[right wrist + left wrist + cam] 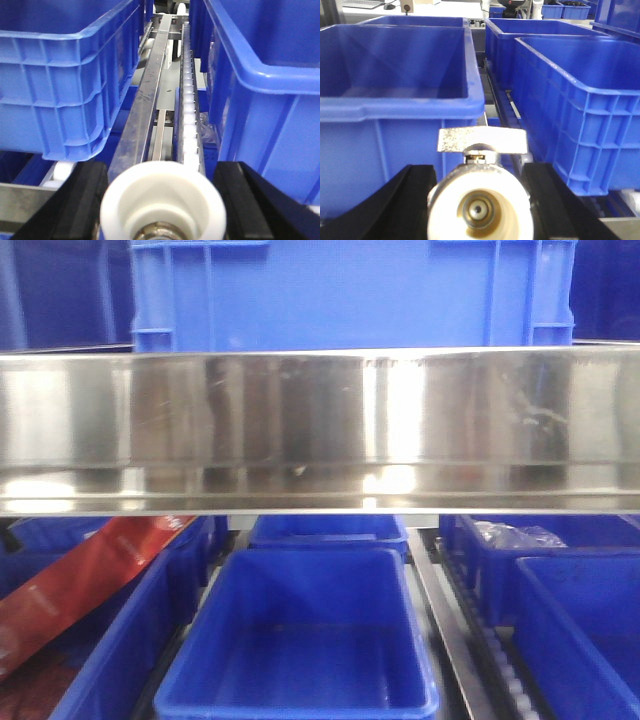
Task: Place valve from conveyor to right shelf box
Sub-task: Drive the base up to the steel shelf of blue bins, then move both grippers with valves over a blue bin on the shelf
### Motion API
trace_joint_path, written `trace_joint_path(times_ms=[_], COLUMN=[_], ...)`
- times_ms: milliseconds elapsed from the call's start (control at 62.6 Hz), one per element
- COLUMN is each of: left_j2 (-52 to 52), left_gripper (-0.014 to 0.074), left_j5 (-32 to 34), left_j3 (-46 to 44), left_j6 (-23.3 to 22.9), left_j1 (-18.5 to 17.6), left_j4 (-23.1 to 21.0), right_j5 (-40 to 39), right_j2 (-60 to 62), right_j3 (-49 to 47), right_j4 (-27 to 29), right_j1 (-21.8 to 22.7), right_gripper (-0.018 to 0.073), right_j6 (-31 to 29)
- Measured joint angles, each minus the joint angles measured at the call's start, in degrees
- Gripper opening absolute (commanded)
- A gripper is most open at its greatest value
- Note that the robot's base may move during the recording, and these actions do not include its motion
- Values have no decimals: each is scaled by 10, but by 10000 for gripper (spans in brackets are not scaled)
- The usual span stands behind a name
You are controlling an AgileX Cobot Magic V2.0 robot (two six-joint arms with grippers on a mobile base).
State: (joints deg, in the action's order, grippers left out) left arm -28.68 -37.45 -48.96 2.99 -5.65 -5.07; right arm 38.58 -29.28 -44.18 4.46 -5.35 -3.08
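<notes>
In the left wrist view my left gripper [478,175] is shut on a valve [479,210]. The valve has a white end cap facing the camera and a flat silver handle [481,139] on top. Its black fingers [402,205] press on both sides. In the right wrist view my right gripper [160,175] is shut on a second valve [162,200] with a white cap, between black fingers [240,200]. Blue shelf boxes lie ahead of both grippers [395,65] [260,45]. The conveyor is out of view. Neither gripper shows in the front view.
A wide stainless shelf beam [320,425] crosses the front view, with a blue crate [350,290] above and open blue boxes [300,640] below. A red strip [80,580] lies at the lower left. A steel rail [145,110] and white roller track [189,100] run between boxes.
</notes>
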Motion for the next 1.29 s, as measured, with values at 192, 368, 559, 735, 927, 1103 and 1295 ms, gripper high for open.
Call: trace_joint_path(times_ms=[192, 368, 559, 735, 927, 1103, 1295], left_j2=[0, 0, 0, 0, 0, 0, 0], left_gripper=[-111, -111, -111, -111, -111, -111, -111], left_j5=[0, 0, 0, 0, 0, 0, 0], left_j3=[0, 0, 0, 0, 0, 0, 0], left_j6=[0, 0, 0, 0, 0, 0, 0], left_j1=[0, 0, 0, 0, 0, 0, 0], left_j4=[0, 0, 0, 0, 0, 0, 0], right_j5=[0, 0, 0, 0, 0, 0, 0], right_j2=[0, 0, 0, 0, 0, 0, 0], right_j3=[0, 0, 0, 0, 0, 0, 0], right_j4=[0, 0, 0, 0, 0, 0, 0], right_j1=[0, 0, 0, 0, 0, 0, 0], right_gripper=[-163, -163, -163, -163, -163, -163, -163], right_j6=[0, 0, 0, 0, 0, 0, 0])
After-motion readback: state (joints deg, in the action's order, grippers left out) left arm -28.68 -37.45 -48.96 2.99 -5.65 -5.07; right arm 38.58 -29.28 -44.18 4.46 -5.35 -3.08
